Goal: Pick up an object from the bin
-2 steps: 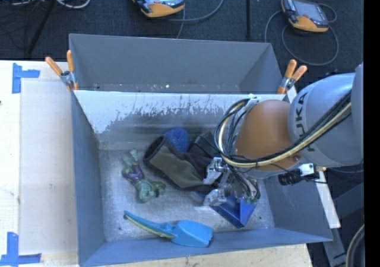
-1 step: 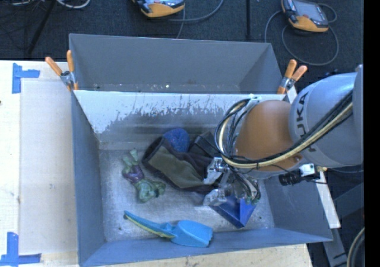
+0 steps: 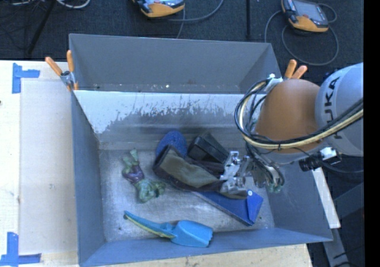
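**Gripper low over the right end of the heap, grasp not yet confirmed**

At the left of the grey bin (image 3: 178,82), a small green-and-purple toy figure (image 3: 138,178) lies alone on the floor. Near the front wall, also apart from the rest, is a light blue scoop (image 3: 190,233) with its thin handle pointing left.

The heap lies in the middle. A dark blue rounded piece (image 3: 171,140) sits at its back left, touching an olive-brown pouch (image 3: 187,171) that runs diagonally toward the right. A black box (image 3: 208,147) rests just behind the pouch. From under the pouch's right end a flat blue wedge (image 3: 246,207) sticks out toward the front right corner.

The gripper (image 3: 237,180) is low over the spot where the pouch's right end meets the wedge. It is close to both and perhaps touching them. Whether it is released or clenched on anything cannot be told, because its metal parts blend into the clutter beneath. The arm's orange cover (image 3: 288,111) and cables hang above the bin's right wall.

By my reading this is the descent-and-grasp step, with nothing lifted yet. The likeliest target is the pouch or the wedge. The next move calls for a firm closure on one of them and then a straight lift. The overlap is the risk, since the pouch lying on the wedge could drag or slip free.
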You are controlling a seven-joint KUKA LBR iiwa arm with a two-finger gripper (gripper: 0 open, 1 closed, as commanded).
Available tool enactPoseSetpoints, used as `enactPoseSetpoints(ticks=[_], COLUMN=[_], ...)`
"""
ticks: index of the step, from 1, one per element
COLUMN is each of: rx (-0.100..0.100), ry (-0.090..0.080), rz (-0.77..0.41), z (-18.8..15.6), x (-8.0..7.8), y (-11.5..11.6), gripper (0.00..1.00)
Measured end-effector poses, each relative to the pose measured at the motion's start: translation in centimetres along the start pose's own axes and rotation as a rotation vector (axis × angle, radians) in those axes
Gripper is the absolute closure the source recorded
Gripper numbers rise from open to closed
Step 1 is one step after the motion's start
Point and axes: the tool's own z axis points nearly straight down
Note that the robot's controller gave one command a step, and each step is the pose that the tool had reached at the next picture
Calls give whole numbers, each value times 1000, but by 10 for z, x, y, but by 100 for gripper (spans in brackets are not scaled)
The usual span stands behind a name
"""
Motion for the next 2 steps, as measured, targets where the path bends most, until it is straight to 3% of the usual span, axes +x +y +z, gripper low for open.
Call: enactPoseSetpoints(ticks=[1,2], rx=[4,0], ry=[-7,5], rz=[-71,-205], z=[-54,-110], x=[-5,13], y=[-15,-15], gripper=[100,100])
